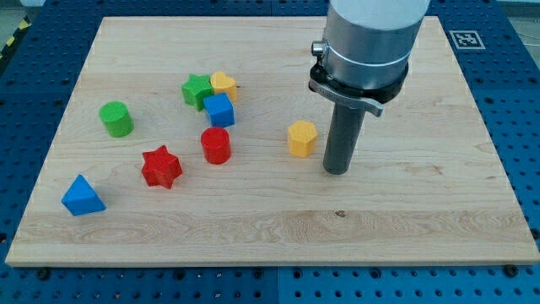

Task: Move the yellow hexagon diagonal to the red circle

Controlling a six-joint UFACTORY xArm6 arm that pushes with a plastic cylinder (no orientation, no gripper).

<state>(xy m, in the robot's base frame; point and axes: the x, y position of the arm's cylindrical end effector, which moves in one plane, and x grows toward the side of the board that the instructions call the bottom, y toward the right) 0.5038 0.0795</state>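
The yellow hexagon (302,138) is sitting near the middle of the wooden board (422,219), a little above centre in the frame. The red circle (216,145) (really a short cylinder) is standing to its left and very slightly lower, with a clear strip of bare wood between them.

My tip (337,171) is resting on the board just to the right of the yellow hexagon and slightly below it; a narrow gap is showing between the rod and the block, so the two are not touching. The rod is standing upright, coming straight down out of the broad grey cylinder of the arm (369,42), which is filling the upper right-centre of the frame. The rod has nothing that opens or closes, and it is carrying nothing, only pressing its end on the wood.

Further left, the red star (161,166) is lying at lower left of the red circle. Above the circle, the blue cube (219,111), the green star (197,89) and a second yellow block (224,83) (its shape is hard to make out) are clustering close together. The green cylinder (116,119) is standing alone at the left, and the blue triangle (82,196) is lying near the lower left corner.
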